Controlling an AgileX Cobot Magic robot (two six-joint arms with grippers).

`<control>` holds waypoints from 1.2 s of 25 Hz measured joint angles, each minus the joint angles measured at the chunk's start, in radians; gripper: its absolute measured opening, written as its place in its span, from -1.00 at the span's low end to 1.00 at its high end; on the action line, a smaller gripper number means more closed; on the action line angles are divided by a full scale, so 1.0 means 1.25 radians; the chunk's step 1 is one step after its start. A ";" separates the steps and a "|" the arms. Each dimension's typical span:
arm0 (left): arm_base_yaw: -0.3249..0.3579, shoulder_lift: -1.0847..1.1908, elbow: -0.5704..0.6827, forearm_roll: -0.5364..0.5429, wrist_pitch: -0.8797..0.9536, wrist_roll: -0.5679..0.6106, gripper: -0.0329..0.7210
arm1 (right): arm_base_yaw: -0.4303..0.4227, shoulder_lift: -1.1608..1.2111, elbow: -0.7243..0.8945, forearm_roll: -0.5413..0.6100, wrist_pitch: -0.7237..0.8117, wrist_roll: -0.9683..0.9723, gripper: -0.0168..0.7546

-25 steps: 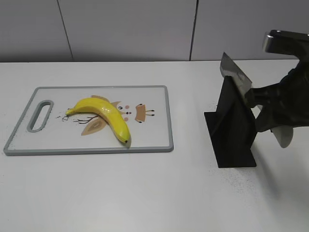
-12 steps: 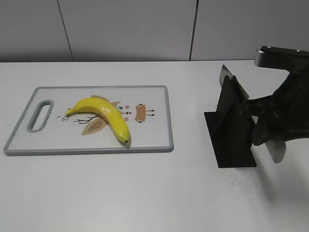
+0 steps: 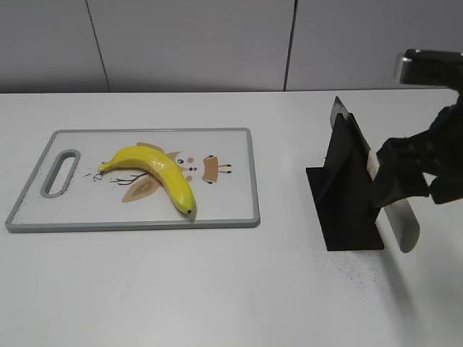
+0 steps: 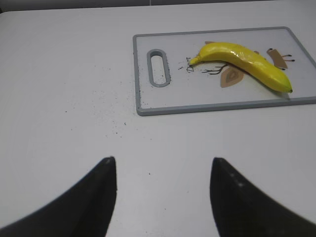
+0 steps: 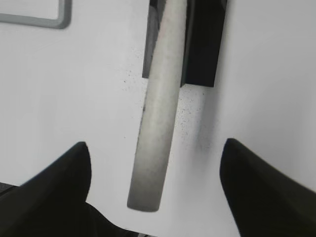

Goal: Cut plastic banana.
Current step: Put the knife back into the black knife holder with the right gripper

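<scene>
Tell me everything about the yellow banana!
The banana is bright yellow, smooth and shiny like plastic, curved, with a dark spot at one tip and a short stem at the other. It is whole, not cut. It lies flat on the grey-rimmed cutting board, over little printed drawings. Nothing else touches it; both grippers are away from it.

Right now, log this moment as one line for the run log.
phase: releasing knife | right gripper: open around knife handle | knife: in black stand | left gripper: open, idle | banana: uncut on cutting board
</scene>
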 joint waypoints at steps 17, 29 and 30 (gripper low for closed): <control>0.000 0.000 0.000 0.001 0.000 0.000 0.65 | 0.000 -0.695 0.265 0.026 0.032 -0.262 0.55; 0.000 0.000 0.000 0.001 0.000 0.000 0.65 | 0.000 -1.009 0.304 0.005 0.019 -0.264 0.55; 0.000 0.000 0.000 0.001 0.000 0.000 0.65 | 0.000 -1.025 0.304 0.004 0.023 -0.264 0.55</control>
